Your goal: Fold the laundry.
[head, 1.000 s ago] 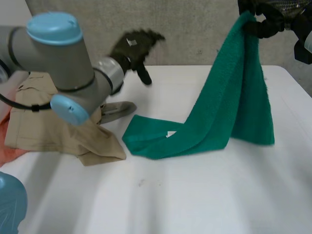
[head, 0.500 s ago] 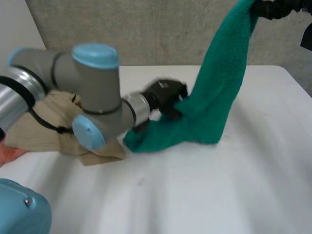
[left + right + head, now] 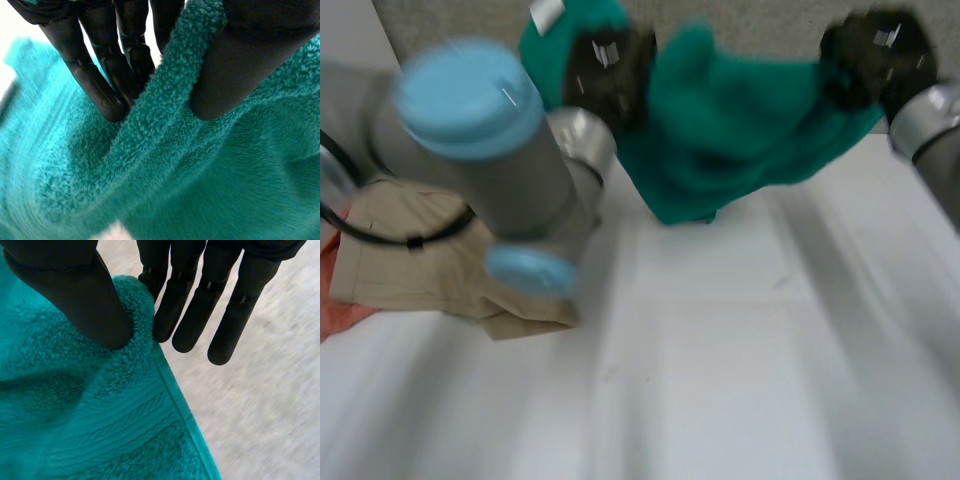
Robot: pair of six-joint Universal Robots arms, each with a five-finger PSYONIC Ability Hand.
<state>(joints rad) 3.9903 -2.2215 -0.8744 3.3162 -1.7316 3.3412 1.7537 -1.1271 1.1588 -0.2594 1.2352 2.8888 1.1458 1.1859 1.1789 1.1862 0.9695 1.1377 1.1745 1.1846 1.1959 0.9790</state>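
Left robot hand (image 3: pixel 608 75) pinches towel (image 3: pixel 740 135) stretched sideways.

The white desk (image 3: pixel 740 380) carries a beige garment (image 3: pixel 410 270) at its left edge, with a pink cloth (image 3: pixel 332 315) beside it.

Bright, even light on the white table (image 3: pixel 740 400); green towel (image 3: pixel 740 130) folds shaded dark
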